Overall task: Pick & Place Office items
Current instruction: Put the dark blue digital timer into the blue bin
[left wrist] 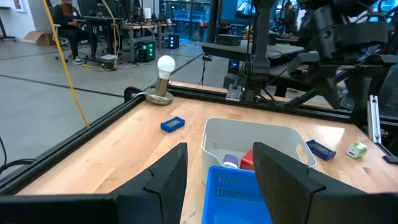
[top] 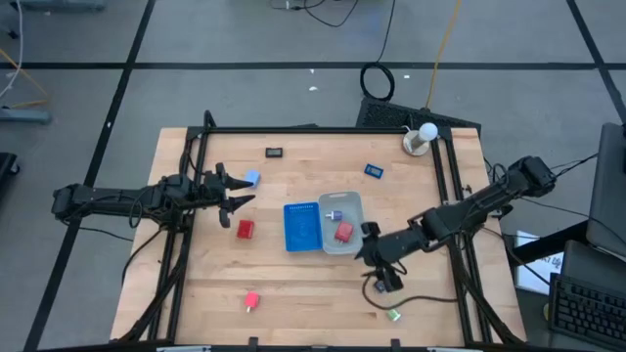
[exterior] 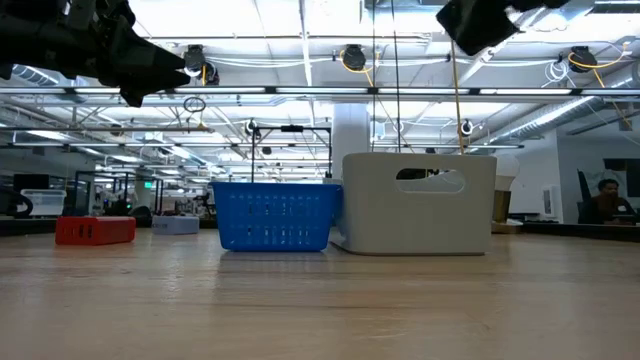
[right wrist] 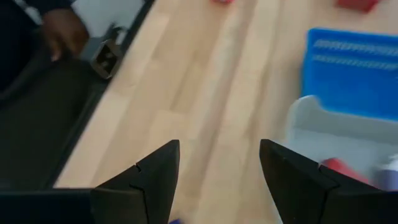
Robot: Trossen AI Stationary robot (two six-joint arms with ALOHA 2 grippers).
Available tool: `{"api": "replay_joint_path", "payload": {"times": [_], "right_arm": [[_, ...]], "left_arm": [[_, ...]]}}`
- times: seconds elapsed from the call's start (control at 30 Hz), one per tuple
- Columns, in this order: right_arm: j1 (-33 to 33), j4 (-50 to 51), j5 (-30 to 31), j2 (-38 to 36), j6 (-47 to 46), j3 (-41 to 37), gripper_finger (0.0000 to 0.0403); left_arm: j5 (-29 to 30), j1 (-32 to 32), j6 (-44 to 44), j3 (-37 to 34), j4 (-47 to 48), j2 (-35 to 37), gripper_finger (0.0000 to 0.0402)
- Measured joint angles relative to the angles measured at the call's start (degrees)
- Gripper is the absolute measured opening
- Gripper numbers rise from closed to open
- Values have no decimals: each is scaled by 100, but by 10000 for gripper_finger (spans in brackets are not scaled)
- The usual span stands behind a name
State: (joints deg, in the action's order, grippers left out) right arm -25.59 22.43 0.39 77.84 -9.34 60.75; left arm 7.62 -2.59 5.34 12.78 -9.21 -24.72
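My left gripper hangs open above the table's left part, between a pale blue block and a red block, touching neither. My right gripper is open, raised just near-right of the pale tray. A dark blue piece lies on the wood close by it. Loose on the table are a second red block, a green piece, a black rectangle and a dark blue rectangle. A red block and a small bluish piece sit inside the pale tray.
The blue ribbed tray stands against the pale tray's left side at the table's middle. A light bulb on a stand is at the far right corner. Black rails run along the table's sides. Bare wood lies toward the near edge.
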Motion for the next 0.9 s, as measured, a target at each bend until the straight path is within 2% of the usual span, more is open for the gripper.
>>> {"api": "replay_joint_path", "payload": {"times": [0.13,0.3,0.67,0.9], "right_arm": [[-238,117,-379,0,-340,0,211],[-537,510,-361,2,-509,-46,210],[-677,170,99,31,-877,-1556,210],[-934,-135,86,590,-642,-1742,231]], "left_arm": [[0,0,0,0,0,-1,184],[0,0,0,0,0,-1,184],[0,0,0,0,0,-1,184],[0,0,0,0,0,-1,184]]}}
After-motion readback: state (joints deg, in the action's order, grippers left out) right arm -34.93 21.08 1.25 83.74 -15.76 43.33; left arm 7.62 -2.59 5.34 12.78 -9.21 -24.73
